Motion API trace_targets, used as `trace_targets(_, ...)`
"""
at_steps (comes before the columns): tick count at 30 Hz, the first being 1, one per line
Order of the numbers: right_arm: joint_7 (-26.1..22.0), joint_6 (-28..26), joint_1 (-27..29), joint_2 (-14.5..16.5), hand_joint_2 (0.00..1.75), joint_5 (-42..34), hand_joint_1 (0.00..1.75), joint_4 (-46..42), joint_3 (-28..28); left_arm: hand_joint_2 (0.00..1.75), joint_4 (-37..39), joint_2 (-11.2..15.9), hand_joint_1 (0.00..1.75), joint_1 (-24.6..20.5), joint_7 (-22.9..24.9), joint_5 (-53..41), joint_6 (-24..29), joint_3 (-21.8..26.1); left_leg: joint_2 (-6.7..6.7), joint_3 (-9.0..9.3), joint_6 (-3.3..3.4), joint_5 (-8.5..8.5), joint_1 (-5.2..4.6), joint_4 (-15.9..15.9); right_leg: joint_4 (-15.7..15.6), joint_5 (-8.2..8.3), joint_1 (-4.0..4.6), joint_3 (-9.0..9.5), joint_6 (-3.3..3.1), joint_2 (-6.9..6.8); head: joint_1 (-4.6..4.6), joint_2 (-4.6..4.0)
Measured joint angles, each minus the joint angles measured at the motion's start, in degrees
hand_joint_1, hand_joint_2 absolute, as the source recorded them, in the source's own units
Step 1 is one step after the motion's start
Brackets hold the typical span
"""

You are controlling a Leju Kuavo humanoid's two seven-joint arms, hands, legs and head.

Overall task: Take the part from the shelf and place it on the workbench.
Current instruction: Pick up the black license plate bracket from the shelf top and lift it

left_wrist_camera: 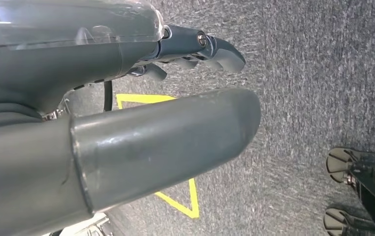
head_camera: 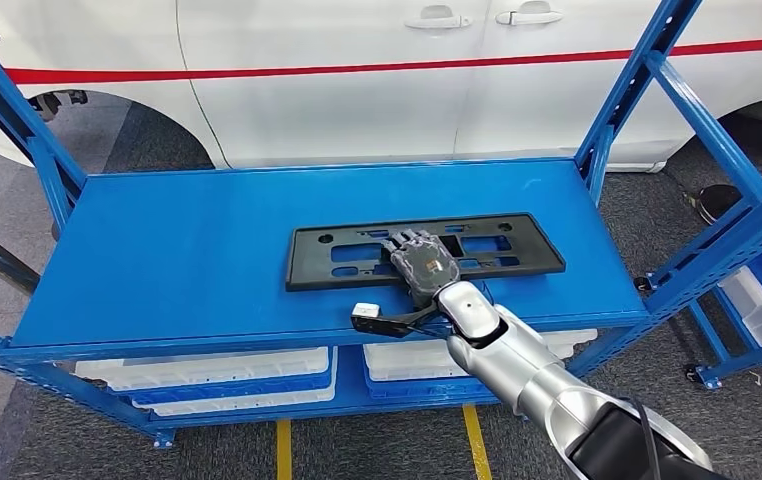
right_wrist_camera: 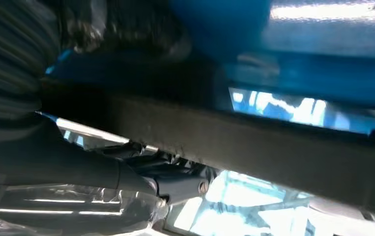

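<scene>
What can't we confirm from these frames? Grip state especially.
- Right hand grip: in the head view it lies on the black part, fingers visible but their undersides hidden, so grasp unclear.
- Right wrist view: blurred and dark; the black part's edge crosses it, contact unreadable.
- Left hand: thumb blocks the wrist view; fingers partly seen, nothing visibly held.
- White bins under the blue shelf: contents hidden by the shelf deck.

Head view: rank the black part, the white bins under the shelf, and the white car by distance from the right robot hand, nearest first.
1. Black part: directly under the right robot hand, on the blue shelf.
2. White bins: below the shelf, nearer the robot.
3. White car: behind the shelf, farthest.
</scene>
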Motion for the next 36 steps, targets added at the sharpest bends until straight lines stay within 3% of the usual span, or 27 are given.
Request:
trace_targets(7,-0.2,0.3,0.9,0.0,1.75,-0.2,1.75,-0.4,-1.6,0.00,0.0,-0.1,0.00,0.1,-0.4,0.0,-0.2,0.1,0.03,0.10,0.00,0.00,0.03,0.0,0.0,-0.04,-0.02,0.07,-0.02,0.01,0.00,0.00)
trace_targets(11,-0.7,1.0,1.7,0.0,1.75,-0.4,1.75,-1.9,-2.3,1.75,0.0,-0.2,0.00,0.1,-0.8,0.6,-1.0,0.2,0.02,0.16,0.00,0.00,0.03,0.0,0.0,-0.04,-0.04,0.12,-0.02,0.00,0.00,0.00)
trace_targets(22,-2.3,2.4,5.8,-0.7,1.75,-1.6,1.75,-9.5,-3.5,1.75,0.0,-0.4,0.00,0.1,-0.2,3.1,-3.1,0.2,0.03,0.14,0.00,-0.01,0.02,0.0,0.0,-0.05,-0.04,0.09,-0.01,0.01,0.00,0.00)
trace_targets(27,-3.5,0.4,7.7,-1.5,1.75,-2.4,1.75,-14.1,-3.8,1.75,-0.1,-0.4,0.00,0.2,0.4,3.0,-2.4,0.2,0.04,0.12,0.00,-0.01,0.02,0.0,0.0,-0.05,-0.02,0.06,-0.01,0.01,0.00,0.00)
trace_targets(33,-7.3,-3.1,9.7,-4.3,1.75,-3.2,1.75,-23.9,-4.8,1.75,-0.3,-0.4,0.00,0.3,0.6,1.7,-1.4,0.2,0.05,0.10,0.00,-0.01,0.02,0.0,0.0,-0.06,-0.03,0.03,-0.01,0.01,0.00,0.00)
trace_targets(36,-9.1,-4.2,10.0,-6.2,1.75,-2.6,1.75,-29.0,-5.3,1.75,-0.4,-0.2,0.00,0.3,1.5,0.9,-0.8,0.2,0.03,-0.03,0.40,-0.19,-0.25,0.3,-0.1,0.00,-0.37,0.04,0.34,0.01,-0.01,0.00)
